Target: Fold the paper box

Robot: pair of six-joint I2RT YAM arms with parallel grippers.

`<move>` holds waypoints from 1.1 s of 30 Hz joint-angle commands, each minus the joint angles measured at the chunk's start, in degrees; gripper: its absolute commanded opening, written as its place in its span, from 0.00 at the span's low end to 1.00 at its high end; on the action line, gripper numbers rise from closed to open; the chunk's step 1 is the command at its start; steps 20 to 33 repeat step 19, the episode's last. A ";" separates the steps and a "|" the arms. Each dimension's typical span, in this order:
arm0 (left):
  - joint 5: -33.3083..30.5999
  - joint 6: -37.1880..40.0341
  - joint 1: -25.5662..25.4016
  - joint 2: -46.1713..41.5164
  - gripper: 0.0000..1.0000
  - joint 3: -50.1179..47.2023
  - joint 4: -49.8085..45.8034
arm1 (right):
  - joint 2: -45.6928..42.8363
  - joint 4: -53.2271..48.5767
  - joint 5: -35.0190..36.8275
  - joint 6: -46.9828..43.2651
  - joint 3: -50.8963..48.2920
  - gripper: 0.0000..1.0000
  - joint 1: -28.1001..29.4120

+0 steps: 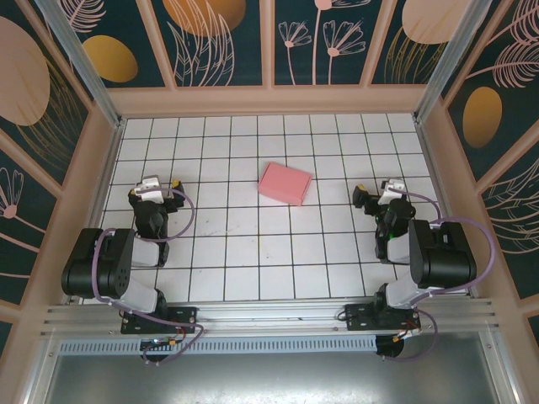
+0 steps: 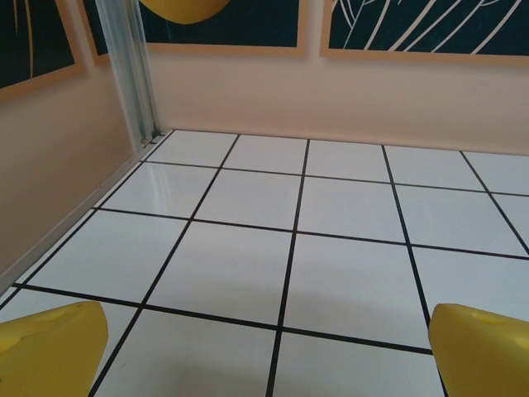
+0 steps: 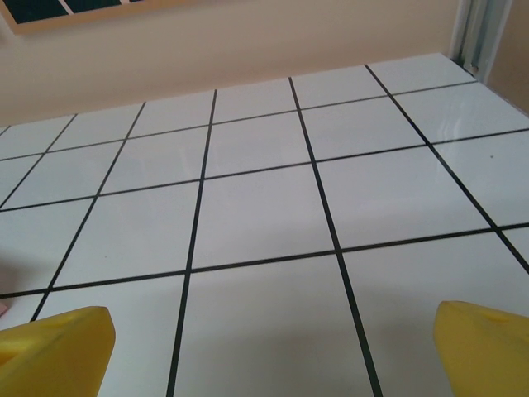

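**Tabletop** (image 1: 253, 252): glossy white tiles with a black grid, walled in by peach panels.

**Left arm** (image 1: 101, 265), **right arm** (image 1: 438, 252): black, drawn back to either side. Both sets of jaws are spread fully wide and hold nothing, their yellow pads (image 2: 54, 351) over bare tile.

**Paper box** (image 1: 285, 183): thin pink matte card. It lies flat just beyond mid-tabletop, between the arms and well apart from both. It reads as a closed flat rectangle (no loose flaps visible).

**Step, as judged:** folding looks complete. Any next move would call for a gentle two-sided approach.
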 commanded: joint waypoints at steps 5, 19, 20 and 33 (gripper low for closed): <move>0.86 -1.33 0.36 0.00 0.99 0.50 2.10 | 0.10 3.68 0.33 0.81 1.13 0.99 -0.02; 0.93 -1.28 0.36 -0.02 0.99 0.58 1.98 | 0.10 3.86 0.44 0.72 1.00 0.99 0.12; 0.93 -1.28 0.36 -0.02 0.99 0.58 1.98 | 0.10 3.86 0.44 0.72 1.00 0.99 0.12; 0.93 -1.28 0.36 -0.02 0.99 0.58 1.98 | 0.10 3.86 0.44 0.72 1.00 0.99 0.12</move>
